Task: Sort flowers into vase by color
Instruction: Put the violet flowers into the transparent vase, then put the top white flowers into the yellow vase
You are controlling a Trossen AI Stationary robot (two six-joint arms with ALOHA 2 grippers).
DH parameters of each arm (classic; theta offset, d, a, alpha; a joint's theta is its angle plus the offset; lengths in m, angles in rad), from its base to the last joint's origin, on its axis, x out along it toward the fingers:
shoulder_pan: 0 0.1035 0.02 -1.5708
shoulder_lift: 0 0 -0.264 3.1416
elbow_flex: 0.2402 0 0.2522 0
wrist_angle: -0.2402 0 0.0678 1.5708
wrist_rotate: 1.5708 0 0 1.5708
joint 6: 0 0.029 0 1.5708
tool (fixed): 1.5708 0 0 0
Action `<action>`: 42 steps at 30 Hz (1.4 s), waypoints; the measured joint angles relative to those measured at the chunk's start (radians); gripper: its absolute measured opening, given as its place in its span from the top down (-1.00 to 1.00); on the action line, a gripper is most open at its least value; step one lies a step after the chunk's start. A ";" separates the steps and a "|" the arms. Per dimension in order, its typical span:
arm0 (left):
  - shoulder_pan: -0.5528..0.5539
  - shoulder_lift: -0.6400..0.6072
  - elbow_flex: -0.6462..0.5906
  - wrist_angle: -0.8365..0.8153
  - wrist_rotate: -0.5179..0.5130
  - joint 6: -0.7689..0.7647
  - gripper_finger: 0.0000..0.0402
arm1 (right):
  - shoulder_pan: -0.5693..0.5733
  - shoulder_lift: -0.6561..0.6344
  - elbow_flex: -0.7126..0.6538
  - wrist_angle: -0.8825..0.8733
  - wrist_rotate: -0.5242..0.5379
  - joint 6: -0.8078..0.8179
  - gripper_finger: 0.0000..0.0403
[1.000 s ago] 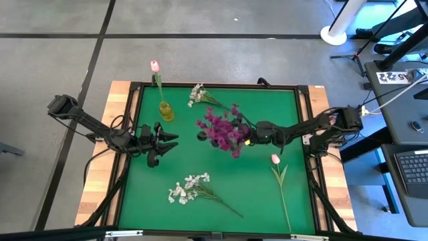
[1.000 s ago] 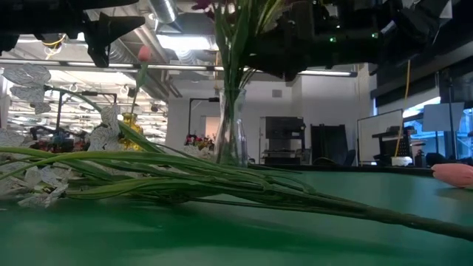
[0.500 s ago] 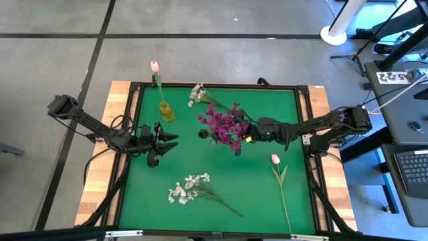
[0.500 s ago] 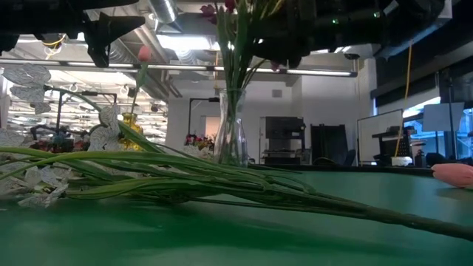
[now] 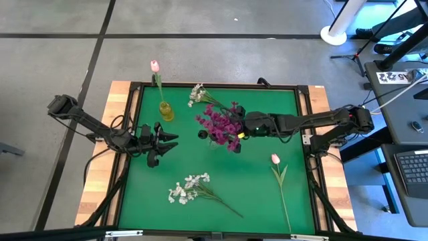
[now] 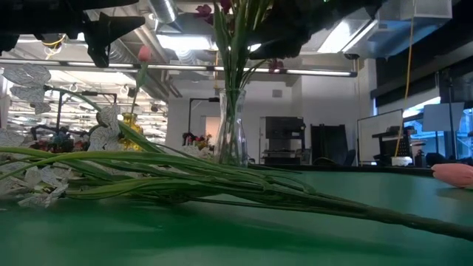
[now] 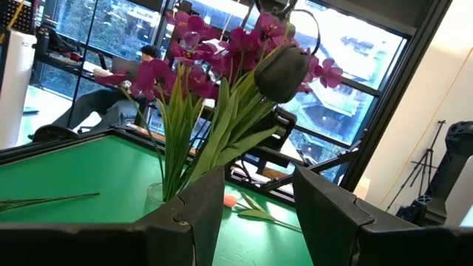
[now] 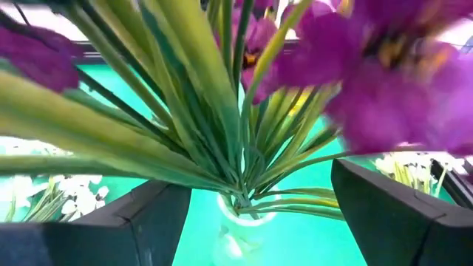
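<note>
A magenta-purple flower spray [image 5: 219,124] stands with its stems in a clear glass vase [image 6: 230,131] at the table's middle. My right gripper [image 5: 241,128] hangs open just right of the blossoms; in its wrist view the stems [image 8: 222,111] fan out ahead of its fingers. My left gripper [image 5: 172,140] waits open left of the vase, holding nothing. A pink tulip [image 5: 154,65] stands in a small yellow vase [image 5: 166,111]. A second tulip [image 5: 275,159] and two white clusters [image 5: 197,94] [image 5: 189,188] lie on the mat. My right gripper stands open and raised at the right side of the magenta spray [image 7: 284,70], slanting down from the table's right. Whether a finger brushes the blossoms I cannot tell.
The green mat [image 5: 261,201] sits in a dark frame on a wooden table. The near white cluster's long stems [image 6: 222,188] lie across the low view's front. That cluster lies between the vase and the near edge.
My right gripper has risen beside the magenta spray and tipped up from a steep downward slant toward level, drifting a little toward the far edge. The spray's blossoms have shifted slightly toward the far edge while the vase has stayed put.
</note>
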 joint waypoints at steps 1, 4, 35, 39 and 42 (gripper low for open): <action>0.000 0.000 0.000 0.000 0.000 0.000 0.22 | 0.000 0.000 0.011 -0.021 0.000 0.000 -0.60; 0.000 0.000 0.000 0.000 0.000 0.000 0.22 | 0.000 0.000 0.023 -0.082 0.000 0.002 -0.60; -0.004 0.000 0.001 -0.028 0.002 -0.002 0.22 | 0.015 -0.153 -0.128 0.019 0.059 0.052 -0.60; -0.004 0.000 0.001 -0.027 0.002 -0.002 0.22 | 0.028 -0.180 -0.127 -0.030 0.094 0.052 -0.60; -0.004 0.000 0.001 -0.018 0.002 -0.002 0.22 | 0.029 -0.185 -0.127 -0.052 0.104 0.058 -0.60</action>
